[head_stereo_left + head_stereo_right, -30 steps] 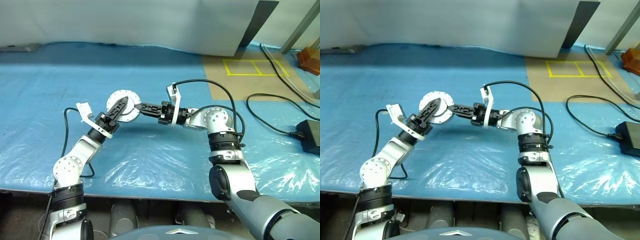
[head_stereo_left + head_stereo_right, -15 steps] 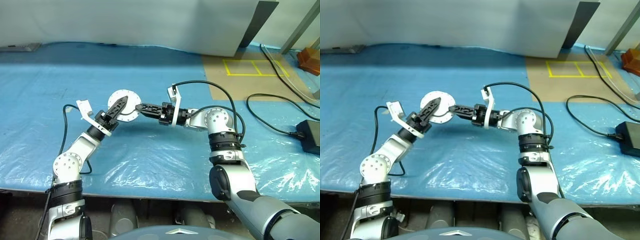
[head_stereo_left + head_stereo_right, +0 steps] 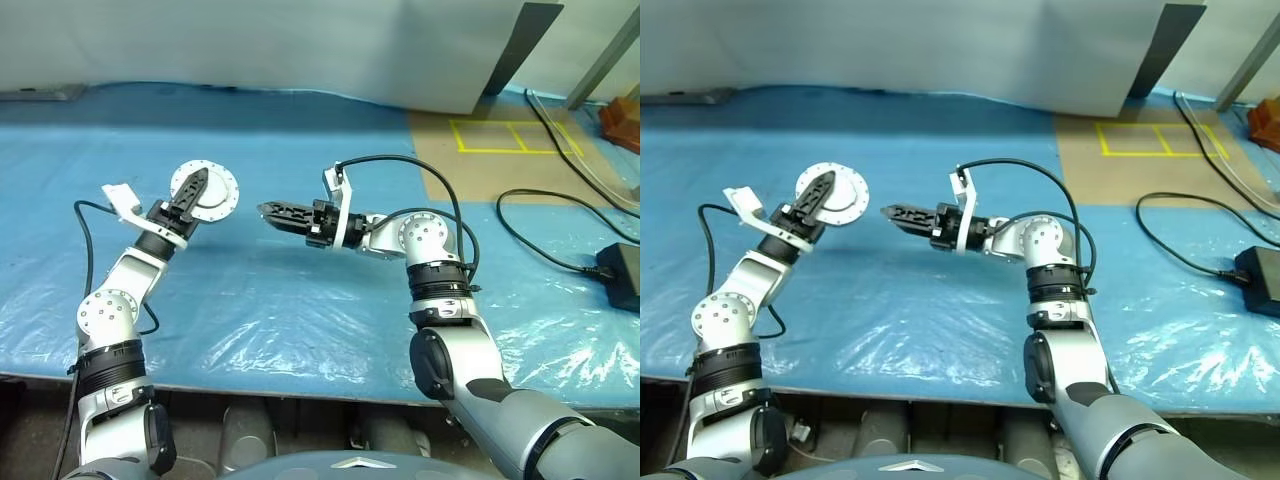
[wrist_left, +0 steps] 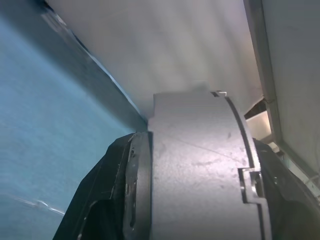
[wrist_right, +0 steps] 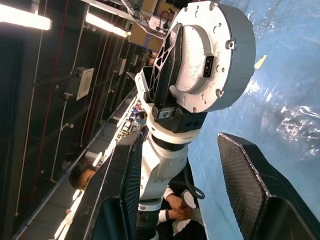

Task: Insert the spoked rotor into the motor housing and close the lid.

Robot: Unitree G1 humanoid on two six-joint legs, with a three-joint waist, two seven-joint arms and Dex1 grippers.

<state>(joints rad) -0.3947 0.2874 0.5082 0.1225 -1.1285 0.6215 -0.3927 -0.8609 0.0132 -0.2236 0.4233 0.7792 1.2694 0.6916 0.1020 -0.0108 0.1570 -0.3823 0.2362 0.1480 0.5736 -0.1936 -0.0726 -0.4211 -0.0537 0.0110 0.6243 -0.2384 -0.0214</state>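
A squat round matt grey metal motor housing [image 3: 205, 190] with small bolt heads; under it, glossy, crinkled blue plastic sheeting [image 3: 300, 300]

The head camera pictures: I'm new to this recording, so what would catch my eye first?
First, the round grey motor housing, clamped between the left gripper's black fingers and held up above the blue plastic sheet on the left. Next, the right gripper, empty with its fingers apart, pointing toward the housing across a clear gap. Off to the right, black cables trail over the sheet.

motor housing [image 3: 205, 192] in left gripper [image 3: 190, 190] | right gripper [image 3: 268, 210] apart, rightward
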